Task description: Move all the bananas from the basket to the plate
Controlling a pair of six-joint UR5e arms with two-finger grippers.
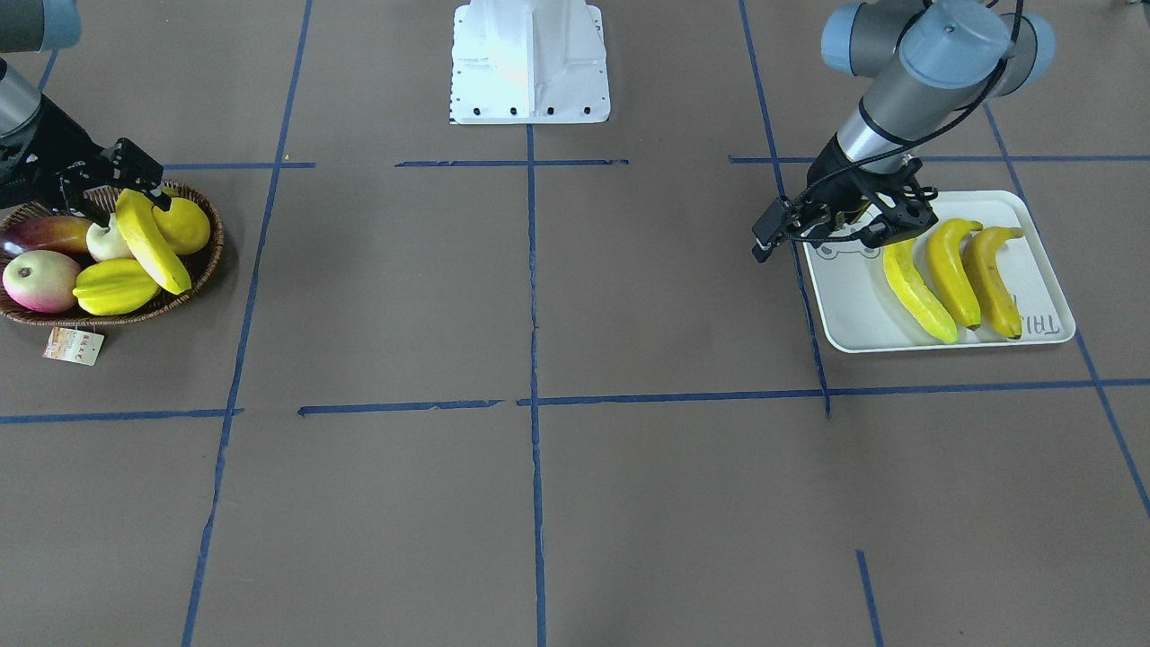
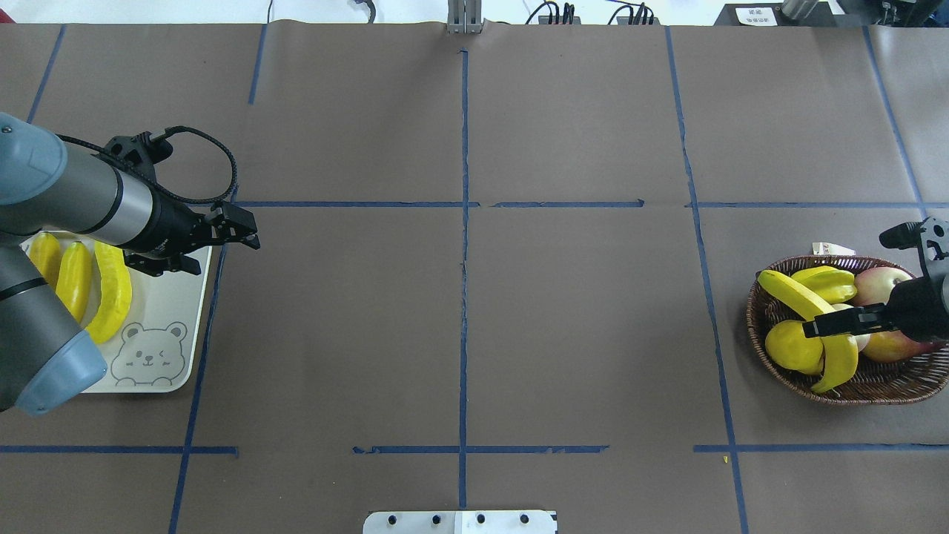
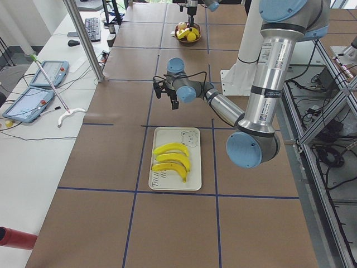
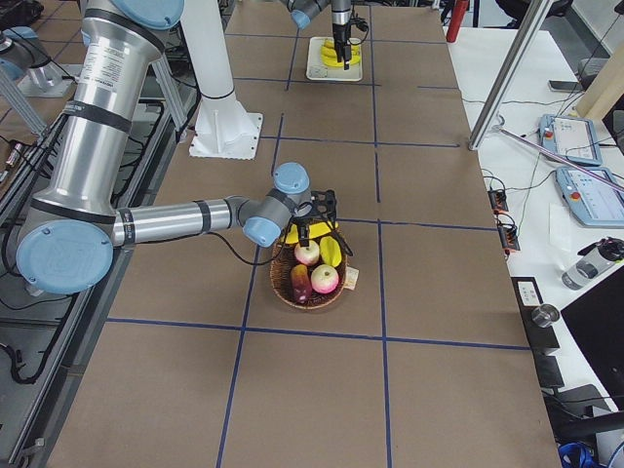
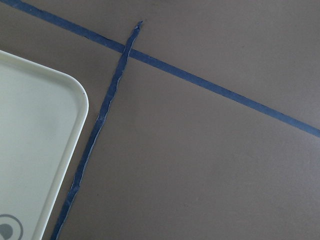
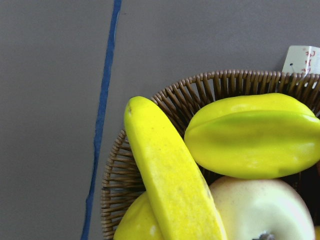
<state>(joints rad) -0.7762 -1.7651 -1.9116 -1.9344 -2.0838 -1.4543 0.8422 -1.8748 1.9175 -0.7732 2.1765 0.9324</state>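
One banana [image 1: 153, 247] [image 2: 797, 295] [image 6: 170, 175] lies slanted on top of the other fruit in the brown wicker basket [image 1: 216, 235] [image 2: 758, 348]. My right gripper [image 1: 115, 199] [image 2: 852, 334] reaches down into the basket and is starting to close on the banana's end nearest the robot. Three bananas [image 1: 952, 274] [image 2: 74, 282] lie side by side on the white bear-print plate [image 1: 853, 305] [image 2: 163, 311] [image 5: 35, 140]. My left gripper [image 1: 876, 235] [image 2: 167, 261] hovers open and empty over the plate's basket-side edge, by the banana tips.
A starfruit [image 1: 112, 288] [image 6: 250, 135], a lemon [image 1: 184, 225], a pale apple [image 1: 108, 241] and red-green fruits [image 1: 40, 280] share the basket. A paper tag [image 1: 74, 346] lies beside it. The white robot base [image 1: 530, 63] stands at the table's robot-side edge. Blue tape lines mark the brown tabletop.
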